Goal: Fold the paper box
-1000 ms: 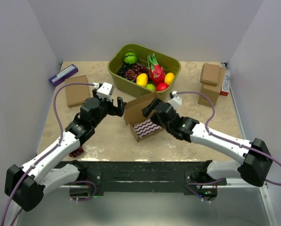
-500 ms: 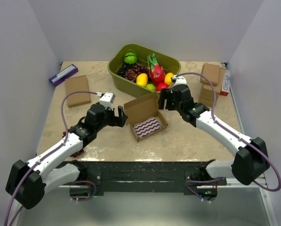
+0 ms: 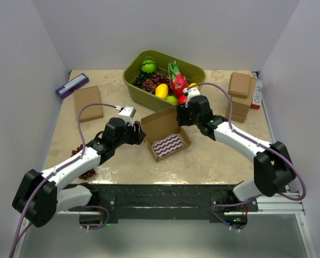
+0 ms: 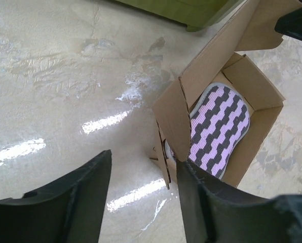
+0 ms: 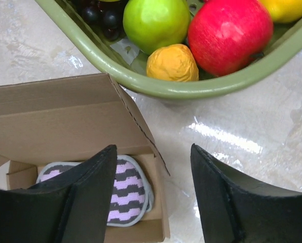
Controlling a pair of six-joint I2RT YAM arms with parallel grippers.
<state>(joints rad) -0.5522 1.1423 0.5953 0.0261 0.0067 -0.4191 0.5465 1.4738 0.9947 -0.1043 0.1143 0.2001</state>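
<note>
— What sort of place is this?
— A robot lab, some kind of test booth. Plain pale walls close in a stone-patterned table on three sides.
— What else shows it?
— Two robot arms bolted to a black rail, purple cables looping off them, and props: a green tub of fruit.
</note>
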